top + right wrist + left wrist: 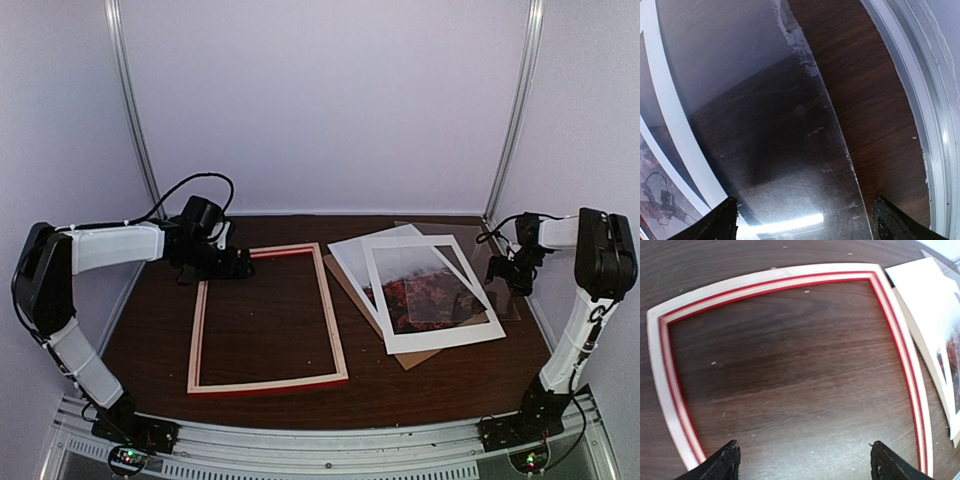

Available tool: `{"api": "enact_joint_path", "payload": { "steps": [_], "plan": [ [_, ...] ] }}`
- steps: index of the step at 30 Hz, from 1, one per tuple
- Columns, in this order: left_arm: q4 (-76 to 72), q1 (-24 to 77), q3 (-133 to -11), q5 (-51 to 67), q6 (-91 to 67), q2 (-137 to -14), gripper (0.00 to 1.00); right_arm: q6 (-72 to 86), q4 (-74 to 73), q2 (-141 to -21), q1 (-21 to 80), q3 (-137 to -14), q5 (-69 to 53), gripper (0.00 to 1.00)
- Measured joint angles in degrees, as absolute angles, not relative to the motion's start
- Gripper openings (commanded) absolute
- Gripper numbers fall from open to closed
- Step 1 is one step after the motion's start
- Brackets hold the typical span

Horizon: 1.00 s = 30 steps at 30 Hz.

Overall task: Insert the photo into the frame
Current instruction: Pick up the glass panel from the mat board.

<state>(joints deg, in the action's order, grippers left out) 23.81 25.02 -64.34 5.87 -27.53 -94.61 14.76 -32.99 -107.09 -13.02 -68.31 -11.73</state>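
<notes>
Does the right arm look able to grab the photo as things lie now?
Probably not cleanly. The right claw is open and close by, but the photo lies under the white mat board, showing through its window and past its left edge, and a clear sheet overlaps that side too.

Left arm [108, 246]: white shell links, black joint housings, big black elbow block, black base [135, 430]. Right arm [572, 335]: same scheme. Black cable [190, 184] loops out just behind left fingers [720, 466]; thinner one behind right fingers [720, 220]. Small green light [127, 458] on each base, far end from fingers. Fingers matte black, blunt tips.
</notes>
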Motion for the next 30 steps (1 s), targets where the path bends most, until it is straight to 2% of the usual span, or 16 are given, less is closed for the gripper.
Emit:
{"api": "enact_joint_path", "payload": {
  "steps": [7,12,19,24,30],
  "plan": [
    [20.0,28.5,-67.1,8.8,-26.8,-97.8,0.92,13.0,-32.6,-107.5,-13.2,-68.7,-15.8,0.76],
    [18.9,31.5,-70.7,10.4,-26.4,-101.4,0.91,13.1,-29.0,-104.2,-13.4,-63.4,-20.8,0.68],
    [17.6,36.6,-77.5,12.3,-25.3,-107.1,0.91,13.7,-26.7,-99.0,-12.1,-55.9,-27.4,0.64],
    [16.6,39.9,-83.0,14.3,-24.1,-112.5,0.89,15.1,-24.9,-99.7,-12.1,-55.6,-30.8,0.61],
    [16.8,41.8,-89.0,17.0,-23.0,-119.7,0.87,17.3,-22.4,-101.9,-12.1,-57.3,-33.7,0.62]
  ]
}}
